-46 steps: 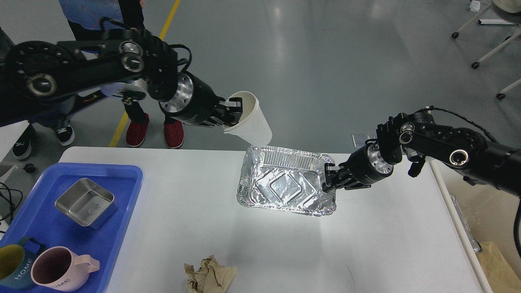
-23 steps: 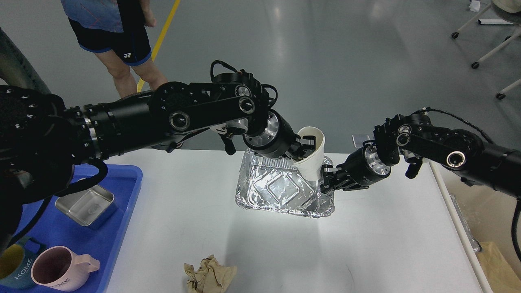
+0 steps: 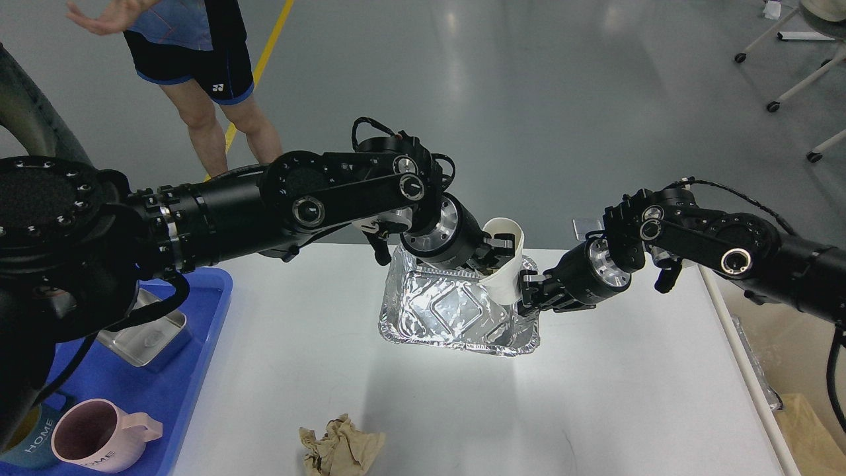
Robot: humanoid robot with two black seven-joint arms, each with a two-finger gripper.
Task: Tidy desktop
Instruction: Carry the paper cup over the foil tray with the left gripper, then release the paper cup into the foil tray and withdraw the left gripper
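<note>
The white desktop (image 3: 621, 396) fills the lower view. A crinkled foil tray (image 3: 456, 316) sits at its far middle. My left gripper (image 3: 494, 254) is shut on the rim of a white paper cup (image 3: 505, 264) and holds it upright inside the tray's far right corner. My right gripper (image 3: 529, 294) is shut on the foil tray's right rim, right beside the cup. A crumpled brown paper ball (image 3: 340, 448) lies near the front edge.
A blue plastic tray (image 3: 198, 330) at the left holds a steel dish (image 3: 149, 337), a pink mug (image 3: 99, 439) and a dark mug. A person (image 3: 198, 73) stands beyond the table. A beige bin (image 3: 803, 423) stands off the right edge.
My left arm swung right and down, carrying the paper cup from above the table's far edge into the foil tray. The tray shifted slightly left. The person moved behind the table.
</note>
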